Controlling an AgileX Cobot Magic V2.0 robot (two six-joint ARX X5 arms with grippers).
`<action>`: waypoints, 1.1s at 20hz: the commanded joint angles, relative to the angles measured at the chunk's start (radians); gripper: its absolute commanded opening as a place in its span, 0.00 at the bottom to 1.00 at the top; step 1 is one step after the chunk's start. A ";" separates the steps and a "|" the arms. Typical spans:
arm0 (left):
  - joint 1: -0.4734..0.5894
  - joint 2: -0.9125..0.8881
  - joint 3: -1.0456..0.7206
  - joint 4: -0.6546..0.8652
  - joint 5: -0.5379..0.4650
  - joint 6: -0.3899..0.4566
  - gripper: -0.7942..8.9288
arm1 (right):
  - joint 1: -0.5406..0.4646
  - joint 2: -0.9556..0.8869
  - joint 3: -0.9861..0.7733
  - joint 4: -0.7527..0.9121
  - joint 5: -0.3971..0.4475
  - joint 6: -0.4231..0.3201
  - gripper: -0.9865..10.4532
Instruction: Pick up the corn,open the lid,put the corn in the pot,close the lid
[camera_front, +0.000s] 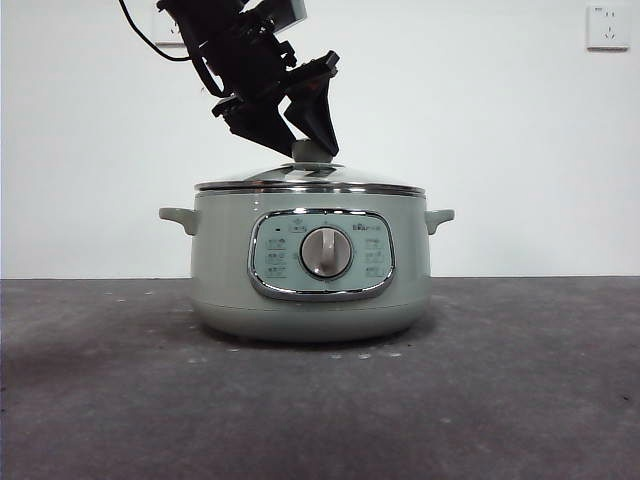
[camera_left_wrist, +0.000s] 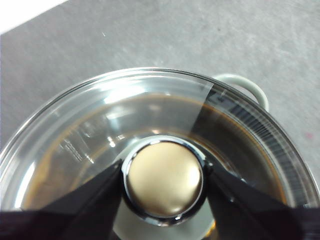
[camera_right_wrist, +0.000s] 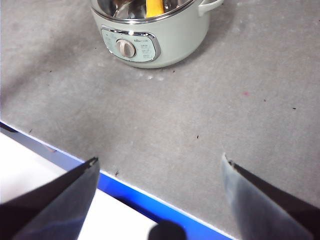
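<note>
**Corn in the pot, lid seated**

The corn (camera_right_wrist: 154, 7) lies inside the pot (camera_front: 310, 290) on the tabletop (camera_front: 520, 400) — the lid (camera_front: 310, 180) sits on top. Left gripper (camera_left_wrist: 164, 181) fingers open around its knob (camera_left_wrist: 164, 180); right gripper (camera_right_wrist: 159, 165) fingers spread wide, well away. Panel writing — unreadable.

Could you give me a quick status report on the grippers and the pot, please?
Left gripper around the lid knob, lid seated on pot. Right gripper open, away from the pot. Corn inside. Nothing obstructing.
</note>
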 joint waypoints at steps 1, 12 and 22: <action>0.009 0.011 0.000 -0.010 -0.003 -0.003 0.42 | 0.000 -0.002 -0.007 -0.025 0.009 0.005 0.44; 0.031 -0.269 0.013 -0.166 -0.006 -0.002 0.42 | 0.000 -0.002 -0.007 -0.025 0.032 0.013 0.44; 0.030 -0.682 0.013 -0.605 -0.002 -0.039 0.41 | 0.000 0.000 -0.007 -0.025 0.067 0.011 0.44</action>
